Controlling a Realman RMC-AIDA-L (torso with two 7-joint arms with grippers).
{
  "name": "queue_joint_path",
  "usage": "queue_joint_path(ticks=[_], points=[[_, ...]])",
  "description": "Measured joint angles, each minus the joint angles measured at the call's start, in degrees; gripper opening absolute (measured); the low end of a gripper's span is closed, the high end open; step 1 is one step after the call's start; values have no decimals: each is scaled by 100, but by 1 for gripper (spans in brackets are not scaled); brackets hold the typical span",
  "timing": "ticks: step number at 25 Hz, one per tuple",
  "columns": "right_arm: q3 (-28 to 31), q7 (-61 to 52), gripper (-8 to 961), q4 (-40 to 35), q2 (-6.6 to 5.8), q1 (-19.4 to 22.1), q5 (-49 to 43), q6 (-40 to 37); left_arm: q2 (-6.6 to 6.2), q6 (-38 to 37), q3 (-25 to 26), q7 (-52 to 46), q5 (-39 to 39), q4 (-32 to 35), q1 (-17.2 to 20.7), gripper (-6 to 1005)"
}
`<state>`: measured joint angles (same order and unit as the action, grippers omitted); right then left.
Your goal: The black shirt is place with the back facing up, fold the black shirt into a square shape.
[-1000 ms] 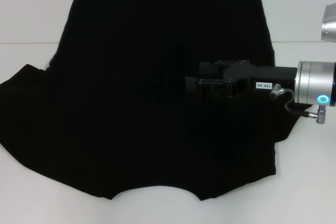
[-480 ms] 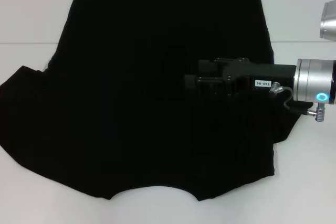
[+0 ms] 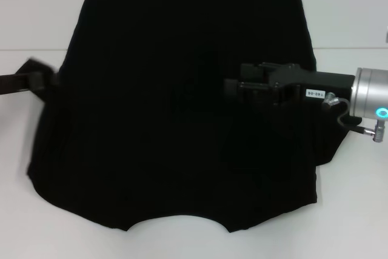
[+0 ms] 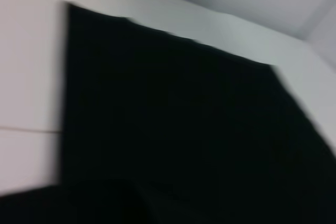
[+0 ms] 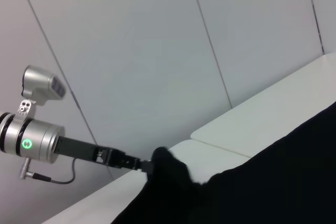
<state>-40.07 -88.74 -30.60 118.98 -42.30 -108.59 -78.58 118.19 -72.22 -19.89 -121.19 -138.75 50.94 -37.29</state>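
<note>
The black shirt (image 3: 157, 150) lies spread on the white table, its collar edge toward the near side. In the head view my left gripper (image 3: 48, 80) comes in from the left, at the shirt's left sleeve. The right wrist view shows the left gripper (image 5: 148, 166) shut on a raised bunch of the shirt (image 5: 273, 182). My right gripper (image 3: 233, 89) hangs over the right middle of the shirt, black against black cloth. The right sleeve lies folded in over the body. The left wrist view is mostly filled by the shirt (image 4: 173, 119).
The white table (image 3: 36, 4) shows bare strips on both sides of the shirt and along the near edge. A seam line (image 3: 351, 48) crosses it. Grey wall panels (image 5: 157, 51) stand behind the table.
My left gripper has come in from the left and taken the left sleeve, which is now lifted and drawn inward. My right gripper has drawn back a little to the right.
</note>
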Motion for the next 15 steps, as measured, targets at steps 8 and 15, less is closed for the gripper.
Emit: queue_joint_path(ticks=[8, 15], points=[[9, 6, 781, -43, -63, 253, 248, -35, 314, 5, -1597, 173, 532, -197, -69, 7], [10, -56, 780, -45, -154, 290, 382, -46, 412, 41, -1750, 269, 560, -28, 2, 155]])
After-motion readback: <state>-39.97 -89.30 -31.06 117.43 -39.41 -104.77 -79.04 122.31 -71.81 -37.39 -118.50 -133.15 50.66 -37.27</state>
